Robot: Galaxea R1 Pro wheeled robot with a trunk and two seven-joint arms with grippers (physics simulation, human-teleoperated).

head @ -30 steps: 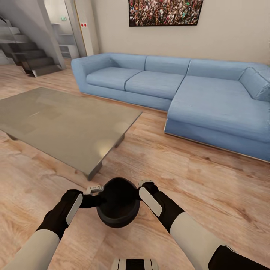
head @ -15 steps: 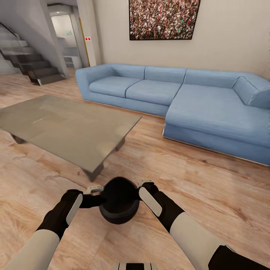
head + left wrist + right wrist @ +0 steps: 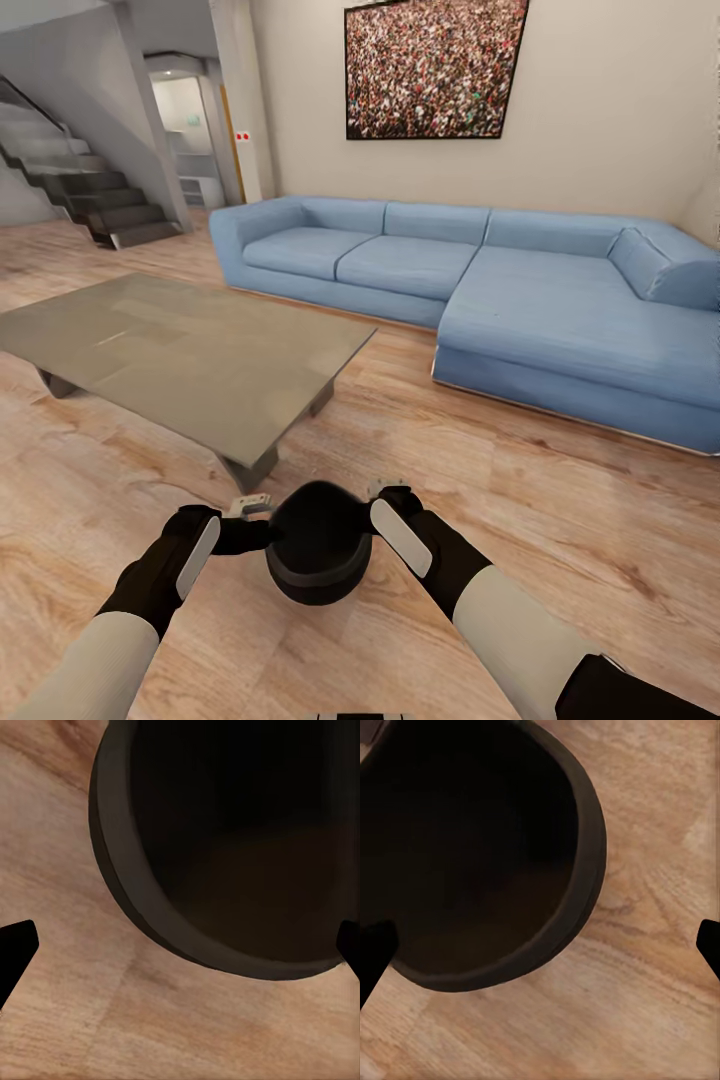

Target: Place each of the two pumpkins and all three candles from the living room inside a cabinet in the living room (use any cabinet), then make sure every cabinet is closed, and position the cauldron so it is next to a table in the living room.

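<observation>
The blue corner sofa (image 3: 500,280) spans the upper right of the frame, and the glass-topped table (image 3: 180,350) fills the left middle. Low at centre, the black cauldron (image 3: 318,545) sits between the 2 grippers, near the table's closest corner. The left gripper (image 3: 252,515) and right gripper (image 3: 385,505) flank its rim; I cannot tell whether either clamps it. Lowering it level, just beside the table, should suffice.

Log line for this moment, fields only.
cauldron between left gripper and right gripper | above floor | near table corner
</observation>
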